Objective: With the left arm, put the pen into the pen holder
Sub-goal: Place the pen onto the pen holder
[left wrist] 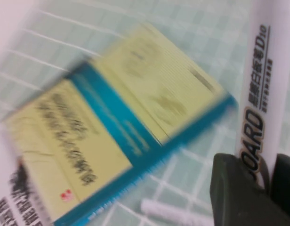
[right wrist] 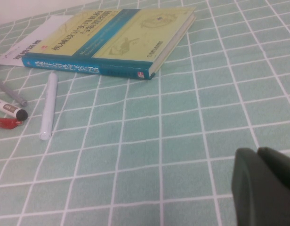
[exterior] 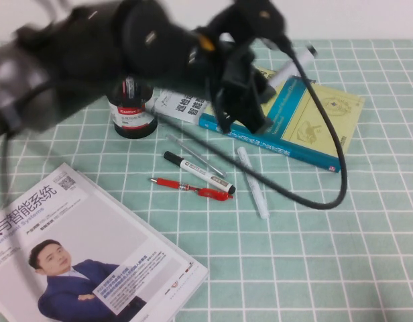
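Green checked cloth covers the worktop (exterior: 340, 268). At its near left lies a magazine (exterior: 79, 261) with a man in a suit on the cover. Beyond it stands the pen holder (exterior: 133, 111), upright, partly hidden behind the left arm (exterior: 92, 47). In the middle lie a grey pen (exterior: 196, 155), a marker (exterior: 196, 172), a red pen (exterior: 190, 188) and a white pen (exterior: 253, 182), all close together. Behind them a yellow and blue book (exterior: 307, 121) rests partly on a white booklet (exterior: 180, 104).

The left gripper (exterior: 263, 87) hangs above the book, clamped on the pen (exterior: 293, 62). The pen is off the worktop, well right of the holder, its white barrel printed "BOARD". A black cable (exterior: 327, 134) loops across the book.

The right gripper (right wrist: 265, 188) shows only in its wrist view, low over bare cloth, fingers (right wrist: 246, 183) pressed together, empty.
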